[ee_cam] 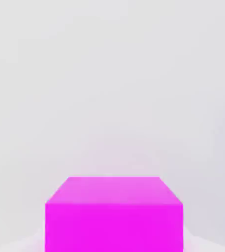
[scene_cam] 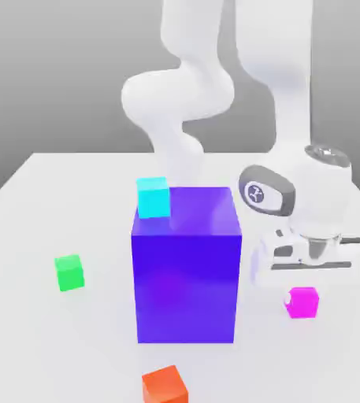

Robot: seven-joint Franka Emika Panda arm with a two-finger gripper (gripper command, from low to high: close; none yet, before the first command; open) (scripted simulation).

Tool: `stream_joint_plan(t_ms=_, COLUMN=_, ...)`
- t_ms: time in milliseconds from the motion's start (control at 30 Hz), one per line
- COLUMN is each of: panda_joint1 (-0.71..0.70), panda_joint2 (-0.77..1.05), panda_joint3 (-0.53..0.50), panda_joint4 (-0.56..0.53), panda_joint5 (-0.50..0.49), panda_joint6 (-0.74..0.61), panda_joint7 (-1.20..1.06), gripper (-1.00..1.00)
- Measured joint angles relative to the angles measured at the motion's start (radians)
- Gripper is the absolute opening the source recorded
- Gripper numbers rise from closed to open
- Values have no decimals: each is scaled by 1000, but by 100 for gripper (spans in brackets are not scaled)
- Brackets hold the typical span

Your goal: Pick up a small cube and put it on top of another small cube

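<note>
Sitting nearest, a small orange-red cube (scene_cam: 165, 385). Farther back, on the exterior view's right, the small shiny magenta-pink cube (scene_cam: 302, 302) lies on the white table (scene_cam: 49, 197), under the gripper (scene_cam: 313, 264), whose fingers are open. The small bright green cube (scene_cam: 69, 272) sits left of the big purple-blue block (scene_cam: 186, 275).

The exterior view looks down across the table (scene_cam: 33, 236) from its front edge; the hand view sits close, probably just above, the magenta cube (scene_cam: 302, 302) (ee_cam: 114, 216) both share.
</note>
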Motion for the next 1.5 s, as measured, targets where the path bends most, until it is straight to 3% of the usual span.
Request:
stream_joint_plan(t_ms=200, panda_joint1=-84, panda_joint2=-201, panda_joint3=147, panda_joint4=-38, panda_joint5=244, panda_joint6=-151, panda_joint7=-188, gripper=-100)
stream_joint_plan(t_ms=400, panda_joint1=-116, panda_joint2=-255, panda_joint3=160, panda_joint4=91, panda_joint5=321, panda_joint6=-175, panda_joint7=-435, gripper=-100)
stream_joint_plan(t_ms=500, panda_joint1=-150, panda_joint2=-302, panda_joint3=77, panda_joint4=92, panda_joint5=312, panda_joint6=-197, panda_joint7=-574, gripper=-100)
stream_joint_plan(t_ms=600, panda_joint1=-300, panda_joint2=-354, panda_joint3=-25, panda_joint4=74, panda_joint5=289, panda_joint6=-224, panda_joint7=-720, gripper=-100)
stream_joint_plan(t_ms=900, panda_joint1=-553, panda_joint2=-501, panda_joint3=-333, panda_joint4=11, panda_joint5=200, panda_joint6=-301, panda_joint7=-1142, gripper=-100)
stream_joint_plan(t_ms=1233, panda_joint1=-884, panda_joint2=-610, panda_joint3=-561, panda_joint4=-210, panda_joint5=32, panda_joint6=-363, panda_joint7=-1280, gripper=-100)
stream_joint_plan(t_ms=1500, panda_joint1=-727, panda_joint2=-451, panda_joint3=-680, panda_joint4=-231, panda_joint5=276, panda_joint6=-234, panda_joint7=-1451, gripper=-100)
